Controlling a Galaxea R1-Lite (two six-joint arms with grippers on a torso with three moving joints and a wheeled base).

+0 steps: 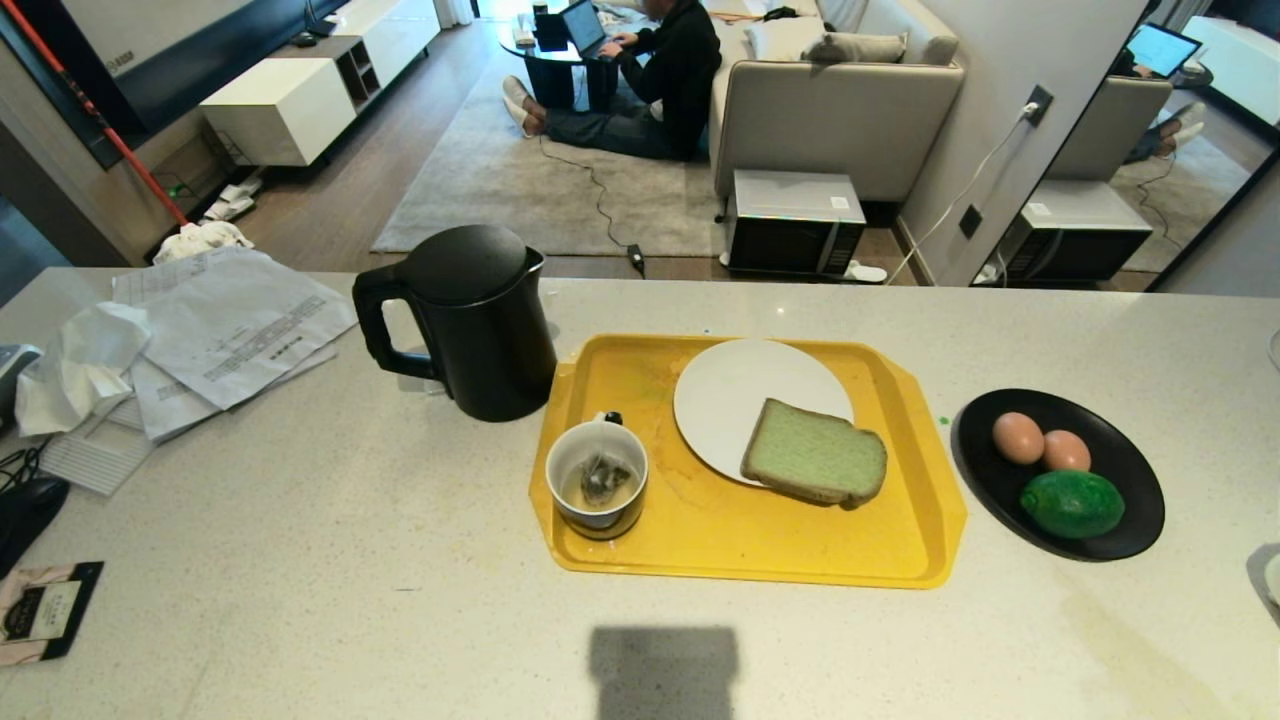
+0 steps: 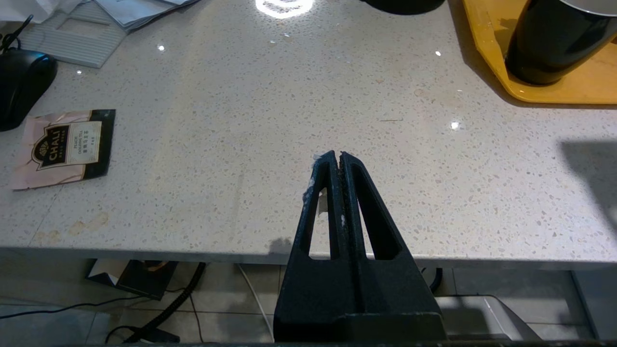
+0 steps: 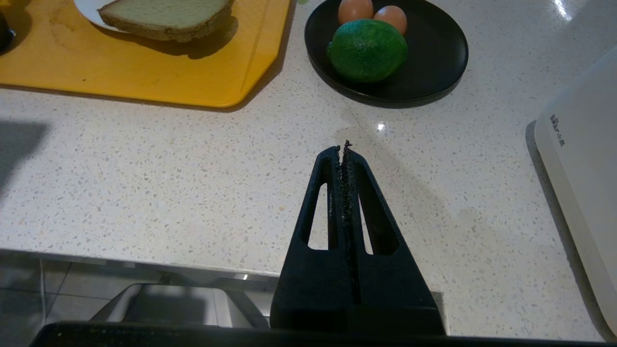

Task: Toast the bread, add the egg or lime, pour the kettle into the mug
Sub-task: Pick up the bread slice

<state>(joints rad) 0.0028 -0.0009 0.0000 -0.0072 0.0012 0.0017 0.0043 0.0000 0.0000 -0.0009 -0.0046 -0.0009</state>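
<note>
The pale green bread (image 1: 815, 452) (image 3: 166, 14) lies half on a white plate (image 1: 730, 395) in a yellow tray (image 1: 740, 545). The mug (image 1: 597, 478) (image 2: 554, 43), with a tea bag in it, stands at the tray's near left corner. Left of the tray stands the black kettle (image 1: 470, 320). On a black dish (image 1: 1120, 520) right of the tray lie two eggs (image 1: 1018, 437) (image 3: 355, 9) and the lime (image 1: 1072, 503) (image 3: 367, 49). My left gripper (image 2: 336, 155) hangs shut and empty over the counter's near edge. My right gripper (image 3: 343, 148) is likewise shut and empty, short of the dish.
Loose papers (image 1: 230, 325) and a tissue (image 1: 75, 365) lie at the counter's far left, with a black mouse (image 2: 21, 84) and a tea sachet (image 2: 62, 144) nearer. A white appliance (image 3: 585, 159) sits at the right edge. A person (image 1: 650, 80) sits on the floor beyond.
</note>
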